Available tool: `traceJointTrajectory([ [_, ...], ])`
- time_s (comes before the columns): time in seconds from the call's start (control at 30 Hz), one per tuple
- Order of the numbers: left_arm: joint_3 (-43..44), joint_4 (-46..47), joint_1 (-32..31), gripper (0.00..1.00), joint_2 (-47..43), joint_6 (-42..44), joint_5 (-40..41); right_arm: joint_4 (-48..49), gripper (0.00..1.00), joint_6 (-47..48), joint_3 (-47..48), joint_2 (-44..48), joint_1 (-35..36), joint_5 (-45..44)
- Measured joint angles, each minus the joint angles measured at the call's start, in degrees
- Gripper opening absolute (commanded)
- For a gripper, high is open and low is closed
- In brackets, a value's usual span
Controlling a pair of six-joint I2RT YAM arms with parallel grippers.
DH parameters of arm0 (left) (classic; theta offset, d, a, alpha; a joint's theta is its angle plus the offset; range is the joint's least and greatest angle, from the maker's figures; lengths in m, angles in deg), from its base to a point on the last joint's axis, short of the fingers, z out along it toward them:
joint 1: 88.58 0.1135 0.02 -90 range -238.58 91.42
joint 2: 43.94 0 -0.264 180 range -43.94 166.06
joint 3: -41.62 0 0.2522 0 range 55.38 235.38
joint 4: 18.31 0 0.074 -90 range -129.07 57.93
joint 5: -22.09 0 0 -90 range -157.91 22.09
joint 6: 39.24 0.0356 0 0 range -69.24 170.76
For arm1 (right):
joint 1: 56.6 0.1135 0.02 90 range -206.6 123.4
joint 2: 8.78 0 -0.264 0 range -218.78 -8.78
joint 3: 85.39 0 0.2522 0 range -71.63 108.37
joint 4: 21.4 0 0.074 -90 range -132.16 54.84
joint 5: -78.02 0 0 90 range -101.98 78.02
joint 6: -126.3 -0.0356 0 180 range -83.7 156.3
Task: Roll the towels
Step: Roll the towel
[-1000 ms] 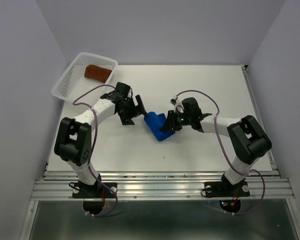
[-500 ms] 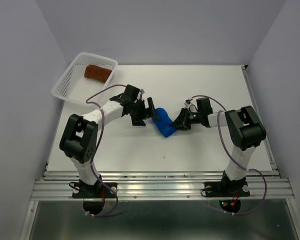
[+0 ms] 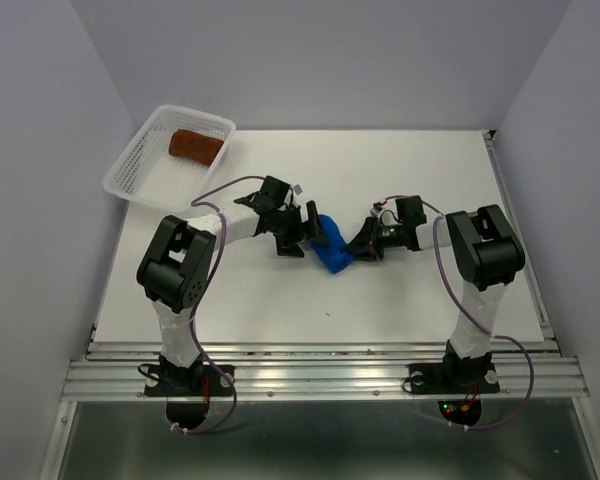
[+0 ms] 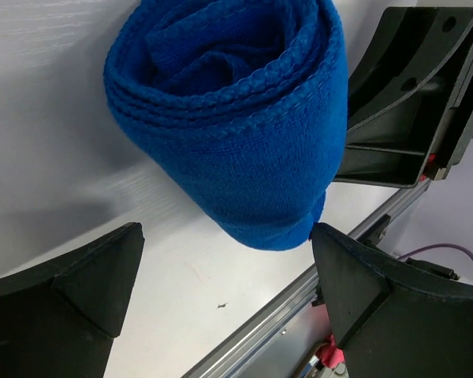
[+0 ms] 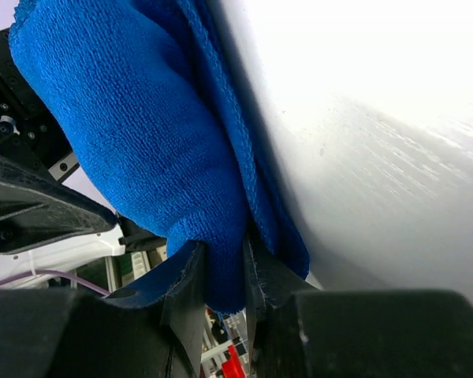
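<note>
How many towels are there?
2. The blue towel sits rolled mid-table, pinched by the right gripper, with the open left gripper at its other side. The rust-brown towel lies in the white basket, far left corner. None seems hidden.

The table [image 3: 410, 180] is found evenly and brightly lit from above in the top view, with only faint, soft shadows cast. In the right wrist view the table is washed out by glare. The blue towel [image 4: 236, 134] is sharply resolved in the left wrist view.
</note>
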Motion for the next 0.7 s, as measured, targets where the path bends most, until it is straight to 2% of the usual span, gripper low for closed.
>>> traceJointTrajectory([
  [0.13,0.04,2.01,-0.42,0.99,1.07,-0.42,-0.48,-2.62,0.15,1.11,1.16,-0.07,0.00,-0.63],
  [0.3,0.42,3.58,-0.66,0.98,2.23,-0.83,0.02,-4.76,0.24,1.51,2.16,-0.09,0.00,-1.33],
  [0.37,0.63,4.11,-0.85,0.96,3.13,-1.07,0.48,-5.92,0.31,1.62,2.71,-0.11,0.00,-1.79],
  [0.43,1.07,4.48,-1.05,0.89,4.11,-1.68,0.46,-6.97,0.33,1.90,3.23,-0.15,0.00,-2.60],
  [0.5,1.81,4.79,-1.42,0.86,4.70,-1.90,1.62,-8.04,0.39,2.21,3.72,-0.15,0.00,-3.93],
  [0.57,2.38,5.14,-1.84,0.80,5.33,-2.38,2.36,-10.32,0.44,2.84,4.70,-0.15,0.00,-5.40],
  [0.7,3.30,5.44,-2.54,0.58,6.40,-3.26,4.83,-14.38,0.52,4.98,6.56,0.63,0.07,-7.74],
])
